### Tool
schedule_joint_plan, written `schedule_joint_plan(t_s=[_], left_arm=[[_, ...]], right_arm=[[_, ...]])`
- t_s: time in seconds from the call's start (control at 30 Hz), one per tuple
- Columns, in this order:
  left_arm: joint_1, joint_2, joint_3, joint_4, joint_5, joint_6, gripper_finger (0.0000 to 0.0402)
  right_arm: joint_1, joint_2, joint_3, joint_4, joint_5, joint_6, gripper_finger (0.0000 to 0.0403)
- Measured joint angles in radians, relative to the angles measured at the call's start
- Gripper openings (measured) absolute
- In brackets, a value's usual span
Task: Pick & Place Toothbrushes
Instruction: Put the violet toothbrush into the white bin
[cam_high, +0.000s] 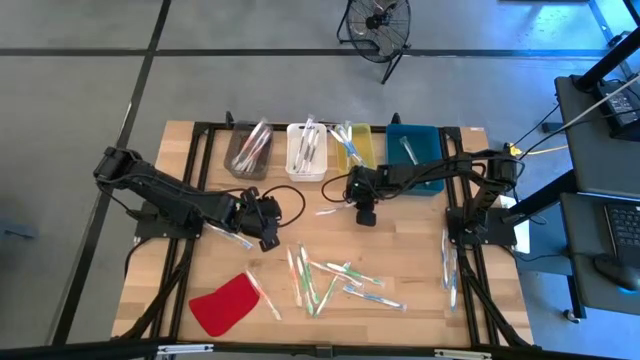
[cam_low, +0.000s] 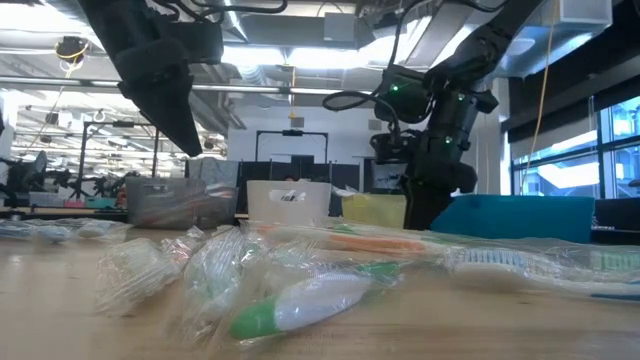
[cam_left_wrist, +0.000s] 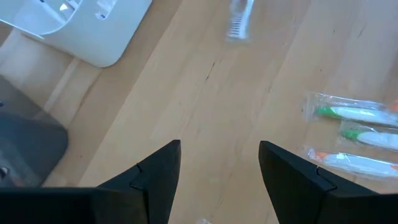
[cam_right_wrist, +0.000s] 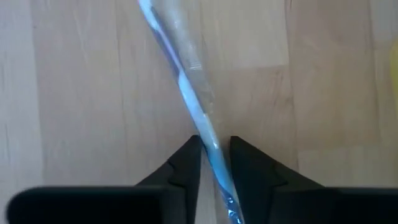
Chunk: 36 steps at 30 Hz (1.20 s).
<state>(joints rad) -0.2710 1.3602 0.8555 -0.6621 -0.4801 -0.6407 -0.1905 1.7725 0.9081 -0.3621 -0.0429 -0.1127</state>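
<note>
While the left tool (cam_left_wrist: 219, 177) gapes, the right tool (cam_right_wrist: 215, 163) pinches a wrapped blue toothbrush (cam_right_wrist: 186, 93); no writing legible

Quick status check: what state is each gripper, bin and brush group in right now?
Right gripper: closing around a blue toothbrush on the table.
Left gripper: open, empty, above the table.
Grey bin: holds brushes.
White bin: holds brushes.
Yellow bin: holds brushes.
Blue bin: holds one brush.
Loose toothbrushes: scattered, wrapped, lying flat.
Red cloth: lying flat.
</note>
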Motion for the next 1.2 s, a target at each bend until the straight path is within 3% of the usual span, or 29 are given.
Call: schedule_joint_plan(t_s=[0.3,0.53,1.2], left_arm=[[0.000,0.000,0.000,0.000,0.000,0.014,0.0212],[0.014,-0.001,0.000,0.001,0.003,0.025,0.0212],[0.126,-0.002,-0.017,0.080,-0.002,0.131,0.0212]], right_arm=[[0.000,-0.013,-0.001,-0.028,-0.003,-0.005,0.0020],[0.003,-0.071,-0.009,-0.126,-0.026,-0.007,0.0035],[0.092,-0.261,-0.042,-0.270,-0.055,0.002,0.0020]])
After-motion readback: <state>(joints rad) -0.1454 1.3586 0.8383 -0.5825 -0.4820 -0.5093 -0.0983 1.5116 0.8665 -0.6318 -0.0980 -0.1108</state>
